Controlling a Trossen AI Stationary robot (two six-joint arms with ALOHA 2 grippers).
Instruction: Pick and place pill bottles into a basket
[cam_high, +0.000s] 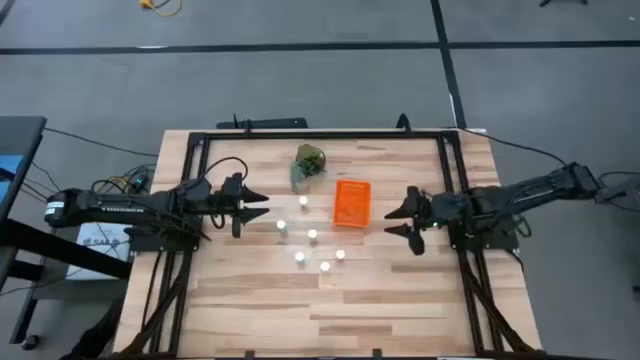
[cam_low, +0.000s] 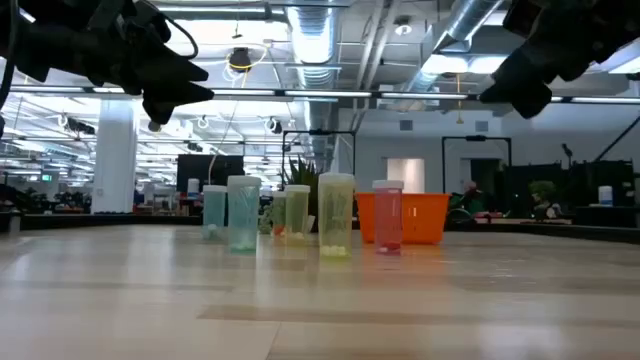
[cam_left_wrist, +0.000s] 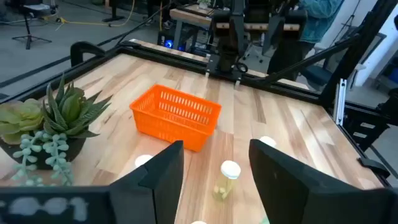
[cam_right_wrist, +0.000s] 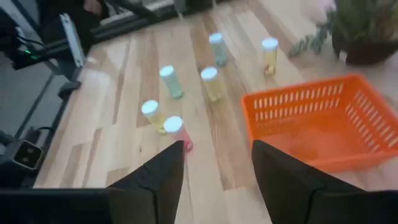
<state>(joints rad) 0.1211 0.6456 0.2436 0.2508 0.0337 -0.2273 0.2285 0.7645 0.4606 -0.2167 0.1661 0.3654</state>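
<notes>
Six small pill bottles with white caps stand upright on the wooden table in a loose cluster (cam_high: 312, 234), also seen in the low view (cam_low: 335, 215) and the right wrist view (cam_right_wrist: 211, 83). The orange mesh basket (cam_high: 351, 202) stands to the right of them, on its base. My left gripper (cam_high: 262, 206) hovers open and empty just left of the cluster; one bottle (cam_left_wrist: 229, 179) shows between its fingers, farther off. My right gripper (cam_high: 390, 221) hovers open and empty just right of the basket (cam_right_wrist: 311, 121).
A green potted plant (cam_high: 310, 163) stands on the table behind the basket and the bottles, toward the far edge. A black frame (cam_high: 320, 133) runs along the table's far and side edges. Bare wood lies between the bottles and the near edge.
</notes>
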